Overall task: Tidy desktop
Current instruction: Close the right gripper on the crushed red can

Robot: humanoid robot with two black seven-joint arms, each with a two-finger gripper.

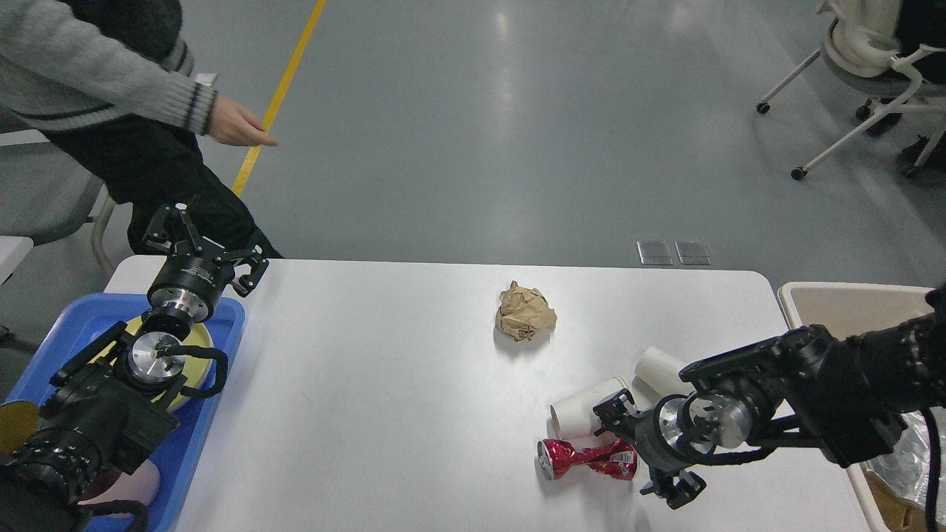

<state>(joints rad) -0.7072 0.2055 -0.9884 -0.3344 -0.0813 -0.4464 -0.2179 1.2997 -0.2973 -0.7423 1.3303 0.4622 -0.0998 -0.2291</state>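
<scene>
The white desktop (384, 384) fills the lower middle of the head view. A crushed red can (576, 458) lies on it at the front right. My right gripper (637, 452) is open, with its fingers spread above and below the can's right end. Two white paper cups (584, 414) (660, 368) lie on their sides just behind the can. A crumpled brown paper ball (525, 314) sits mid-table. My left gripper (207, 242) is open and empty above the far edge of the blue tray (222, 384).
The blue tray at the left holds a yellow plate (194, 347). A beige bin (850, 303) stands past the table's right edge with foil (909, 451) in it. A person (148, 111) stands at the far left corner. An office chair (872, 74) is far right.
</scene>
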